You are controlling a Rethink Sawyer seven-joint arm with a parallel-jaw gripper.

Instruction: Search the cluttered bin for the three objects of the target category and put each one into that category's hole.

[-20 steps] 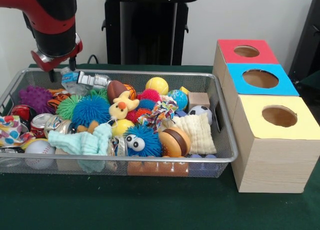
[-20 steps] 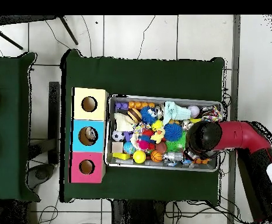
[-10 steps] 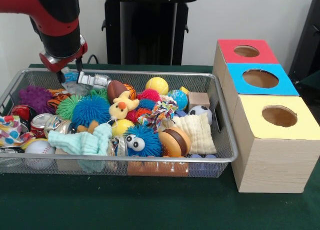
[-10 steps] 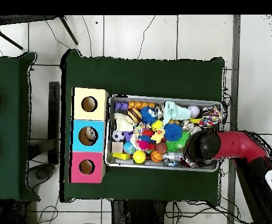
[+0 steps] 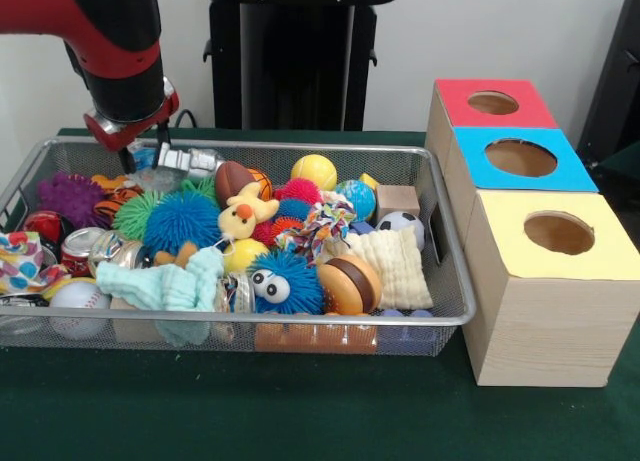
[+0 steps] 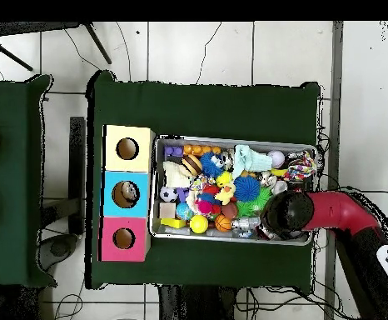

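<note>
The gripper [image 5: 143, 149] hangs over the cluttered bin's [image 5: 300, 147] far corner, its fingers [image 5: 127, 161] spread around a crushed plastic bottle [image 5: 178, 161].

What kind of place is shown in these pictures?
Probably a robotics lab set up for a sorting test. A red robot arm reaches into a wire-mesh bin full of toys on a green-covered table, beside three boxes with round holes.
</note>
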